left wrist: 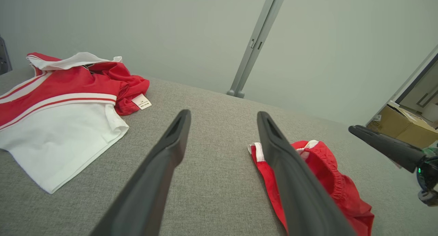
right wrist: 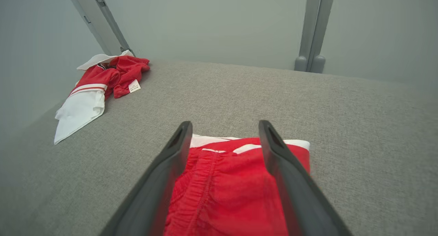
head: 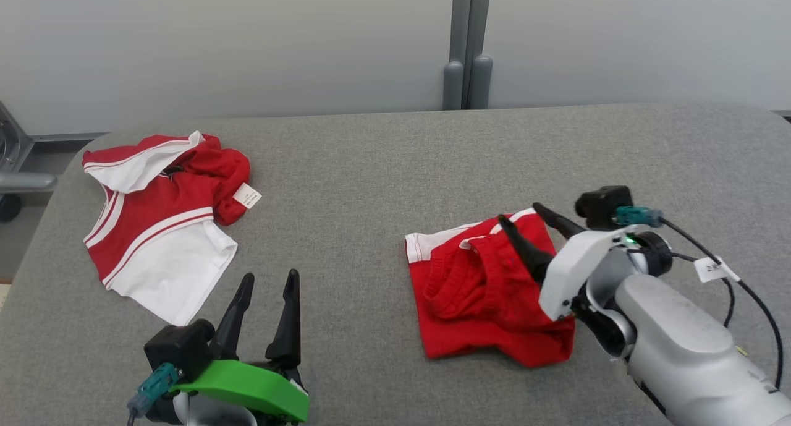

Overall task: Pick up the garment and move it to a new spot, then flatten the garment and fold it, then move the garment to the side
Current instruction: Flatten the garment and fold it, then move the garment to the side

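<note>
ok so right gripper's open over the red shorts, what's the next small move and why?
Probably lift the right gripper straight up, clear of the red shorts. Its jaws stand open and hold nothing, it hangs low over the cloth, and the shorts look folded on the table. Moving sideways could drag them.

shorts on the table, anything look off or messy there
The shorts lie folded but uneven, with the waistband bunched. The shirt at the table's left end looks messier: its top is crumpled and its label sticks out.
</note>
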### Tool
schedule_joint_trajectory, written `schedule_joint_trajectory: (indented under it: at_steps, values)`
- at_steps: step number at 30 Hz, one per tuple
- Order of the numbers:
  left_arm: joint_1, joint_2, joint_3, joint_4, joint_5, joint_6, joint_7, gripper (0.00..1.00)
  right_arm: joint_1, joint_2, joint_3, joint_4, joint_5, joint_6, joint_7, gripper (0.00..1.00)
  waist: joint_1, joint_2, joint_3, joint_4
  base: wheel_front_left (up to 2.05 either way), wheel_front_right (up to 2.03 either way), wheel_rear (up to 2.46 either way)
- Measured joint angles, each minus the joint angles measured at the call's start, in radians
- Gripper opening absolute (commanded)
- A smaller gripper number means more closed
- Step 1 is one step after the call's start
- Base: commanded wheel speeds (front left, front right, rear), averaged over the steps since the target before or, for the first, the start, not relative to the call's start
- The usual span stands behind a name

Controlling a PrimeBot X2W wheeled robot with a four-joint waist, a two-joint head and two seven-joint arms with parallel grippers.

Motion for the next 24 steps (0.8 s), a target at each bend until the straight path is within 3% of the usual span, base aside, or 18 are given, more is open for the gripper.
schedule_joint_trajectory:
  at_steps: [8,24]
  values:
    - [0.0,0.003,0.002,-0.023,0.029,0.0,0.008,1.0,0.1,-0.049,-0.123,0.047,0.142,-0.014,-0.019,1.0,0.0,0.0,0.023,0.018,0.0,0.0,0.0]
    - [-0.004,0.004,0.009,-0.05,0.053,0.0,0.03,1.0,0.125,-0.044,-0.22,0.126,0.28,-0.001,-0.013,1.0,0.0,0.0,0.108,0.08,0.0,0.0,0.0]
